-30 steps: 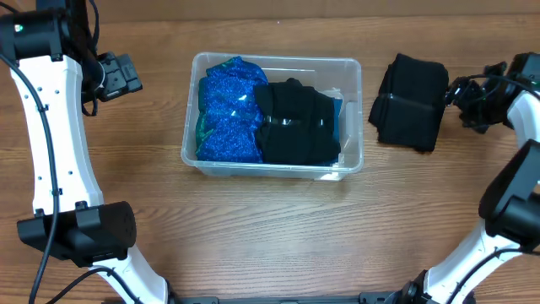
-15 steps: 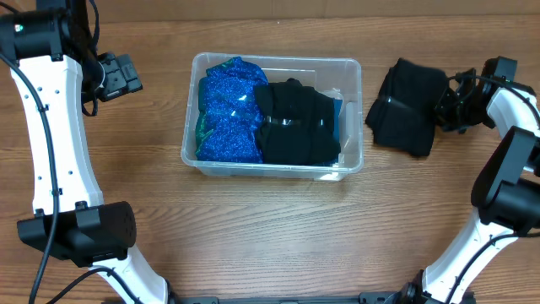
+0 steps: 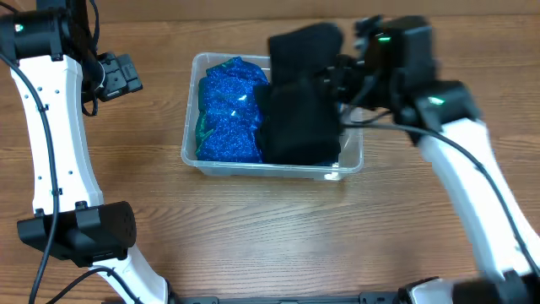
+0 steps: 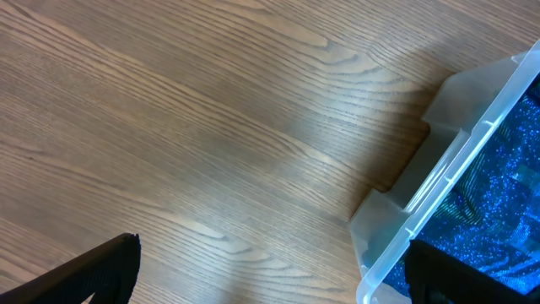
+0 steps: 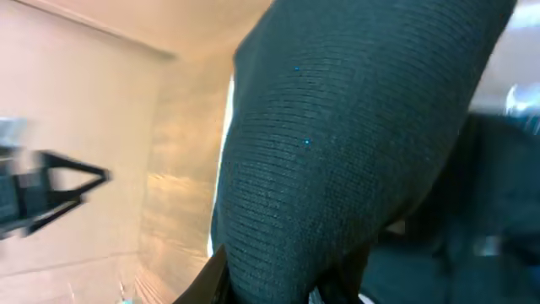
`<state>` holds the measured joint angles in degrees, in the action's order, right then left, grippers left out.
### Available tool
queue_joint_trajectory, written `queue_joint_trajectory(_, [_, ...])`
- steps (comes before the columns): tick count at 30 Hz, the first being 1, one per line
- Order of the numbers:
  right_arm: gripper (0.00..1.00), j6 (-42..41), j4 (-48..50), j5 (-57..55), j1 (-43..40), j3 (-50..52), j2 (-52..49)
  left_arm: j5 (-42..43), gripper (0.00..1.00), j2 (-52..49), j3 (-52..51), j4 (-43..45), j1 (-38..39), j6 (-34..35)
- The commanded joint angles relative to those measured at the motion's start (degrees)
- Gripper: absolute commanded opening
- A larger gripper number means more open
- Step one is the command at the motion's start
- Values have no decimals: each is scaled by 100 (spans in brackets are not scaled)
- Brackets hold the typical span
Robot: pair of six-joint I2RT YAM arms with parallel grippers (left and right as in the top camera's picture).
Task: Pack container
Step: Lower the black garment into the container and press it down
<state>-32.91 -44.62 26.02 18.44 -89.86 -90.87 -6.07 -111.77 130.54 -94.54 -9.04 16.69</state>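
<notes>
The container (image 3: 192, 127) is a clear plastic tub at the middle of the table. A blue sparkly cloth (image 3: 226, 110) fills its left half and a black folded cloth (image 3: 295, 139) its right half. My right gripper (image 3: 348, 74) is shut on a second black knitted cloth (image 3: 304, 49), held in the air over the tub's back right part. In the right wrist view that cloth (image 5: 354, 143) fills most of the frame, pinched at my gripper (image 5: 287, 283). My left gripper (image 3: 118, 74) hangs open left of the tub, over bare wood (image 4: 270, 283), with the tub's corner (image 4: 439, 177) beside it.
The wooden table (image 3: 253, 228) stretches in front of the tub and to its right. The left arm's white links (image 3: 51, 143) stand along the left side, and the right arm (image 3: 464, 160) reaches in from the right front.
My right gripper shut on the black cloth lying right of the tub, lifted it and carried it left over the tub. The left arm has not moved.
</notes>
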Motion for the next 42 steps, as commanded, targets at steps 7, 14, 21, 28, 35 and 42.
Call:
queue_joint_trajectory(7, [54,629,-1257,-2127,-184,-323,-970,-11,100,50,-4,7,-15,-39])
queue_joint_trajectory(14, [26,1139,-382,-2385,807,-422,-304,-11,100,50,-4,7,-15,-39])
queue_joint_trajectory(21, [25,848,-238,-2308,964,-417,-2610,-11,100,50,-4,9,-15,-39])
queue_joint_trajectory(28, [100,1384,-1408,-2291,964,-1261,-1005,-9,100,50,-4,7,-15,-39])
queue_joint_trajectory(35, [100,1539,-2479,-2258,319,-1274,859,-9,100,50,-4,7,-15,-39])
queue_joint_trajectory(42, [100,2975,-2295,-3104,-776,-608,3534,-11,100,50,-4,7,-15,-42])
